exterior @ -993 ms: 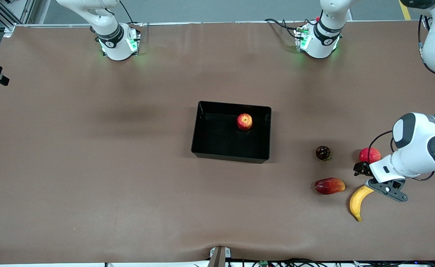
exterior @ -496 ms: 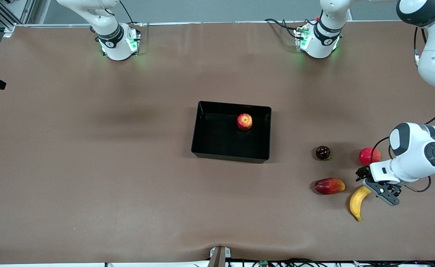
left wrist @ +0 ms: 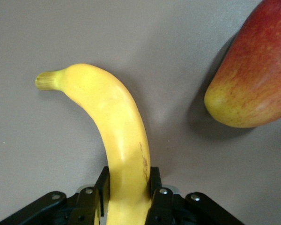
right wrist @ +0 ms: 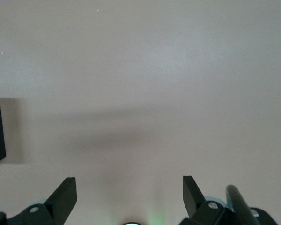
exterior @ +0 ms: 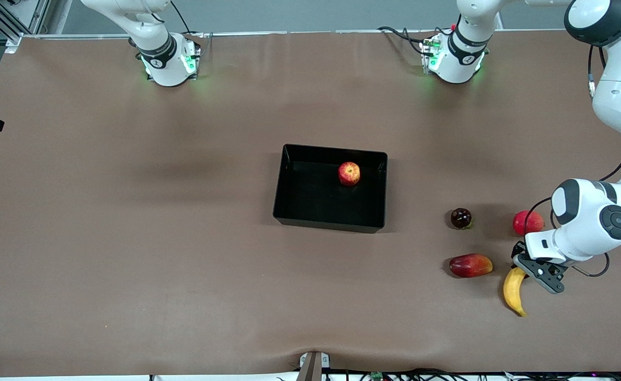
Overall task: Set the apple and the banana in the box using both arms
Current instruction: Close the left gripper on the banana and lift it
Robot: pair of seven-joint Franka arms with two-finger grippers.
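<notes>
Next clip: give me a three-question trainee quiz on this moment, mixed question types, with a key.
1. True or false: the apple already lies in the box.
2. What does the left gripper hold? A) the mango-shaped fruit B) the banana C) nothing
3. Fill in: the right gripper hangs over bare table with its fingers ____.

Key:
1. True.
2. B. Its fingers are shut on the banana's end, with the banana lying on the table.
3. Open; that arm waits.
</notes>
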